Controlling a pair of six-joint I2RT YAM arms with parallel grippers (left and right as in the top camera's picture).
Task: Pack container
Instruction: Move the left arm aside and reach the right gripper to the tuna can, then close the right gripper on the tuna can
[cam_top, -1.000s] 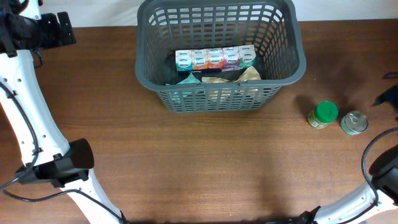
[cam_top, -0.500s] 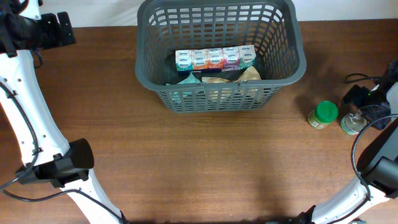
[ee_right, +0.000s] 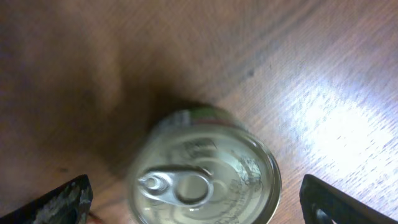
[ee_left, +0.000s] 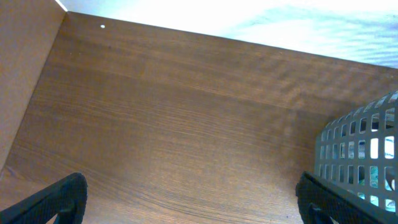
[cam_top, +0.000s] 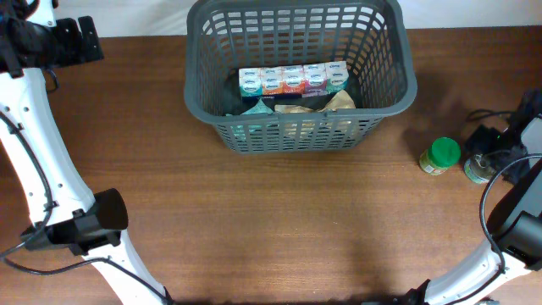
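Observation:
The container, a dark grey lattice basket, stands at the back middle of the table. It holds a row of small colourful boxes and a brown packet. A metal tin can stands at the right, partly under my right gripper. In the right wrist view the can's pull-tab lid sits between the wide-apart fingers of the right gripper, which is open. My left gripper is at the far left back corner, open and empty, with the basket's corner to its right.
A small green-lidded jar stands just left of the tin can. The right arm's cable and base lie along the right edge. The left arm runs down the left side of the brown wooden table.
My right gripper has come in from the right edge and now sits over the tin can. The left arm, basket and jar have not moved.

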